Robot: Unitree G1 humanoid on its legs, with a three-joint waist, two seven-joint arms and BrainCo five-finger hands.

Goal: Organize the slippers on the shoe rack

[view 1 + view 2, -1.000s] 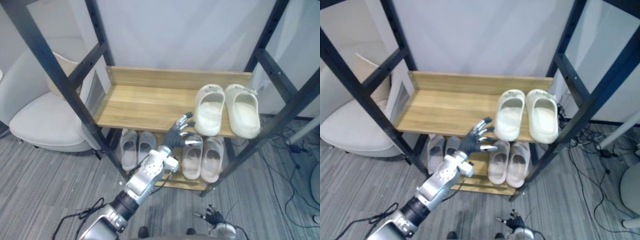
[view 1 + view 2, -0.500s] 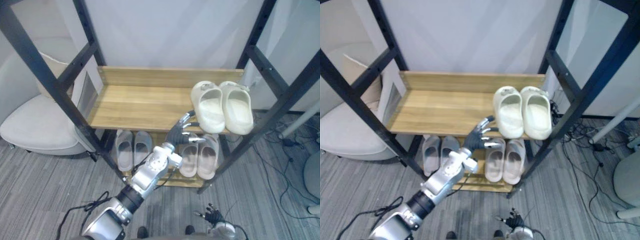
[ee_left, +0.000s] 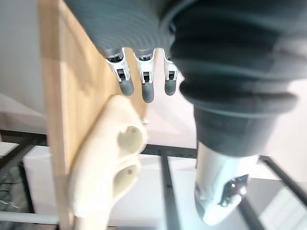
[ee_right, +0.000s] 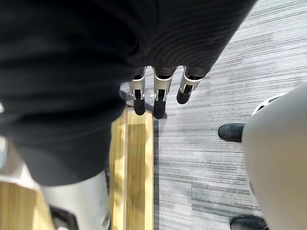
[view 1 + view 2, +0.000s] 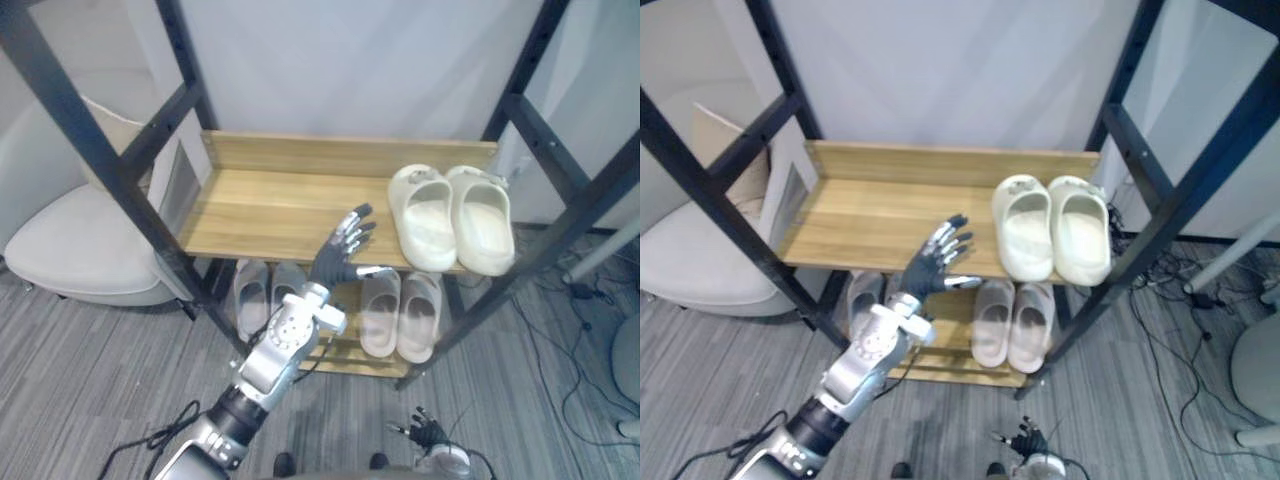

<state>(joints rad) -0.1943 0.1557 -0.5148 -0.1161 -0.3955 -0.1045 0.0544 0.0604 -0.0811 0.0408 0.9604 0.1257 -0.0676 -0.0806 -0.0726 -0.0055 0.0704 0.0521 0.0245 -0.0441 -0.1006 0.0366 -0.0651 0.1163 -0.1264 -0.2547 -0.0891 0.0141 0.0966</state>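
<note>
A cream pair of slippers sits side by side at the right end of the upper wooden shelf, toes to the back. My left hand hovers open at that shelf's front edge, a short way left of the cream pair and apart from it. The left wrist view shows its straight fingers and the cream slippers beyond them. On the lower shelf stand a grey pair and a beige pair. My right hand hangs low near the floor, fingers straight and empty.
Black rack uprights and diagonal braces frame the shelves on both sides. A white armchair stands left of the rack. Cables lie on the grey floor at the right. The upper shelf's left half is bare wood.
My left hand has drawn back to the left from the cream pair's heels and its fingers have stayed straight. The view has shifted slightly; the slippers stay on their shelves.
</note>
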